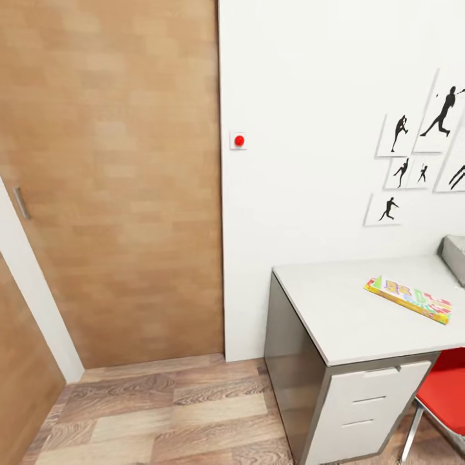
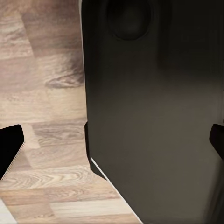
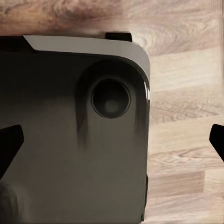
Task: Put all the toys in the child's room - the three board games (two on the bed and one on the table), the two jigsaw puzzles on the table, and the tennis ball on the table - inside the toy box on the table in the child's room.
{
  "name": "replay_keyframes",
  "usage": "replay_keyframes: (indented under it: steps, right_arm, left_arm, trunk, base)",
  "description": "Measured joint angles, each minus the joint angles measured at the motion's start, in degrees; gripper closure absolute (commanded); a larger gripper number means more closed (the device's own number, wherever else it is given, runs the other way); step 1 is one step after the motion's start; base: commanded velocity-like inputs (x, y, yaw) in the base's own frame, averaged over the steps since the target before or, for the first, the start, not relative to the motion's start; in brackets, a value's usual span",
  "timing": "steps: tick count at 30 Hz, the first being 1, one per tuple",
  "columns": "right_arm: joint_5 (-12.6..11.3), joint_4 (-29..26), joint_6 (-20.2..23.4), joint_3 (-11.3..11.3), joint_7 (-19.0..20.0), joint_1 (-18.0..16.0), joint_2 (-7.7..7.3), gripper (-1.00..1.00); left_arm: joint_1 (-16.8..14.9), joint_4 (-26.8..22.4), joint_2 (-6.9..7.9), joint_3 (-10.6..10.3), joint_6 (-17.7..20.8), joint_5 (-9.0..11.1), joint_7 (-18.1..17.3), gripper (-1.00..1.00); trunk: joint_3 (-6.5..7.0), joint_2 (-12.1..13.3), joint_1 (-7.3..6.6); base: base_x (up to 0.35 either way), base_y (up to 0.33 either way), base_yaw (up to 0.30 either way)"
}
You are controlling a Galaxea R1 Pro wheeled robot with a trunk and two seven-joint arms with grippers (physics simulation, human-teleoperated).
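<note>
Jaws of the left gripper (image 2: 114, 140) and right gripper (image 3: 114, 140) stand spread wide, holding nothing, above the robot's dark base (image 3: 70, 154) and wood-plank floor (image 2: 42, 93), while a jigsaw puzzle (image 1: 407, 299) lies flat on the surface (image 1: 336, 303) near the toy box (image 1: 454, 255).

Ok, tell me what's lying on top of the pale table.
On the table lies one flat colourful puzzle box, and a pale grey toy box corner sits at the frame's edge. The rest of the tabletop is cut off.
</note>
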Motion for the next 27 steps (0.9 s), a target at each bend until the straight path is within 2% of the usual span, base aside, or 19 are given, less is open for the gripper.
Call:
replay_keyframes:
  steps: [27]
  right_arm:
    - [-0.2, 0.0, 0.2, -0.2, 0.1, -0.4, -0.46, -1.0]
  left_arm:
    - [-0.4, -2.2, -0.59, -0.1, -0.1, 0.1, 0.0, -1.0]
  trunk:
    - [0.0, 0.0, 0.0]
  base:
    - [0.0, 0.0, -0.274]
